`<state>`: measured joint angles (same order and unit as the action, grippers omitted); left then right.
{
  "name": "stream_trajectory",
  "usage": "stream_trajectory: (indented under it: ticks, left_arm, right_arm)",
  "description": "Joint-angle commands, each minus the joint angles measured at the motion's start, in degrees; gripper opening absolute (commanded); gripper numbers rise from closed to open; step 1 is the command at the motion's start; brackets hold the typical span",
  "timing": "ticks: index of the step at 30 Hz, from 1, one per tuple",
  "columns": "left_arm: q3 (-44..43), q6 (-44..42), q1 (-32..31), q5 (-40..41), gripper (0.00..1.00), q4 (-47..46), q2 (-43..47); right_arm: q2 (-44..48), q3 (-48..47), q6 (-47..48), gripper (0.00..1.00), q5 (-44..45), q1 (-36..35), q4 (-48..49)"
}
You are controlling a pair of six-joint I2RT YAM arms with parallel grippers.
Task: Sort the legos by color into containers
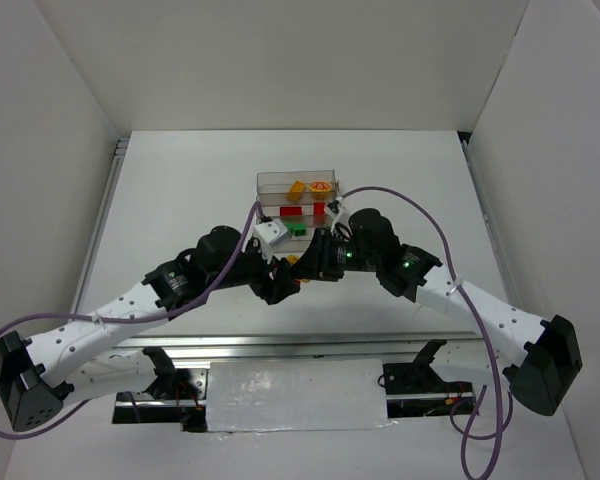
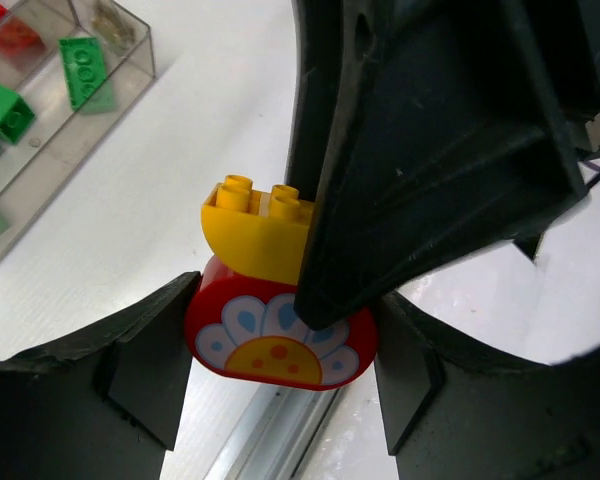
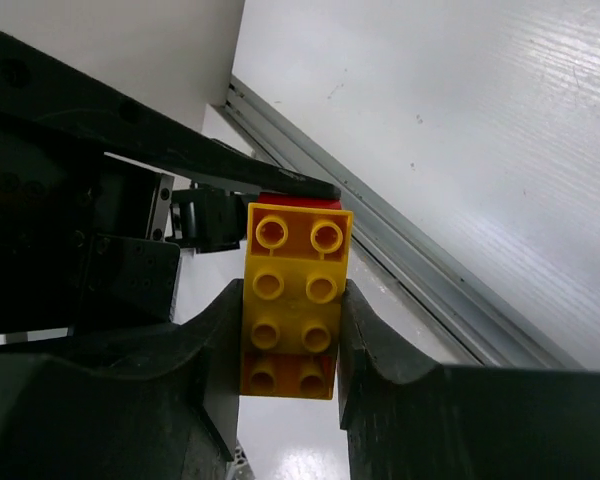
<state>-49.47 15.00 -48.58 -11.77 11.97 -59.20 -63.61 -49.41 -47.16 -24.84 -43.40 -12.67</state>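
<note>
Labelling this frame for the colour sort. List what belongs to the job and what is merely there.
Job: left gripper, red flower brick it grips, right gripper, yellow brick it grips, legos in the tray, clear containers.
Merely there: purple cable, metal rail, white taped panel.

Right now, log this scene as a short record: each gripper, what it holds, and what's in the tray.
left gripper: shut on red flower brick
right gripper: shut on yellow brick
stack: yellow brick joined on top of red flower brick, both arms gripping it
tray: yellow pieces in far trough, red pieces in middle, green pieces in near
</note>
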Motion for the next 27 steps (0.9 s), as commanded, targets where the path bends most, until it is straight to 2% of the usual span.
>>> stream_trajectory:
  ticks: [1, 2, 3, 11, 18, 21, 25, 27]
  left_arm:
    - [-1.06, -1.12, -0.20, 0.43, 0.00, -4.23, 1.02]
    - [-0.98, -1.12, -0.20, 0.52, 0.00, -4.06, 0.93]
    - [-0.98, -1.12, -0.20, 0.52, 0.00, -4.06, 0.84]
    - [0.08, -0.85, -0.29, -0.09, 0.00, -4.41, 0.58]
    - [0.61, -0.15, -0.29, 2.80, 0.00, -4.14, 1.54]
    - [1.31, 0.55, -0.29, 5.26, 0.00, -4.93, 2.42]
    - [1.40, 1.16, -0.29, 6.49, 0.00, -5.03, 2.86]
    - [0.44, 2.04, -0.29, 7.81, 0.00, -4.15, 3.04]
  right_arm:
    - [1.03, 0.72, 0.84, 0.25, -1.61, -0.46, 1.68]
    - [0.95, 0.54, 1.01, 0.08, -1.09, -0.63, 0.55]
    - [0.86, -0.07, 1.45, 0.00, -0.91, -0.64, -0.07]
    - [0.86, -2.80, 5.14, 0.00, -1.43, 1.03, -2.71]
    - [2.35, -3.68, 7.96, 0.00, -11.09, 9.72, -2.80]
    - [3.50, -3.94, 9.27, 0.00, -12.33, 12.54, -3.68]
    - [2.89, -4.47, 9.98, 0.00, -12.69, 13.60, -3.86]
    - [1.40, -5.08, 11.20, 0.00, -9.81, 13.69, -3.94]
